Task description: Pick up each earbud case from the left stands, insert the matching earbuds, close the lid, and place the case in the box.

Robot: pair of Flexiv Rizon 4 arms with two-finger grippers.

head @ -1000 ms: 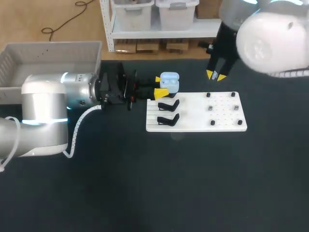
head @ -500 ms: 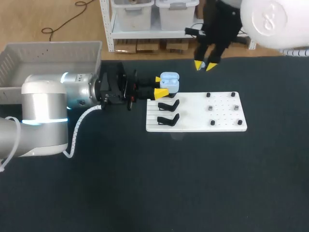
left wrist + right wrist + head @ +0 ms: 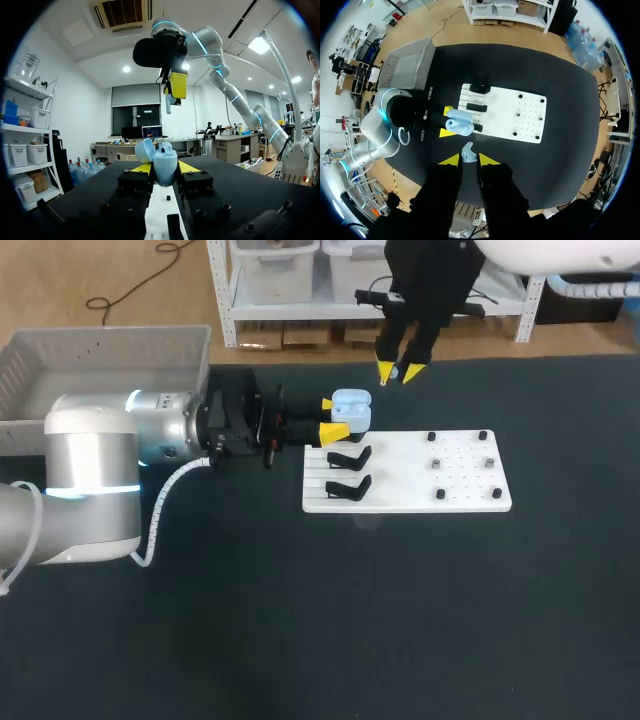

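Pale-blue and with its lid open, the earbud case (image 3: 351,408) is held clamped by the left gripper (image 3: 331,418) at the far-left corner of the white board (image 3: 400,495), as it was one second ago. The right gripper (image 3: 398,370) has been carried leftwards, close to the case, with an earbud (image 3: 468,152) pinched between its tips. Insertion is judged to be next.
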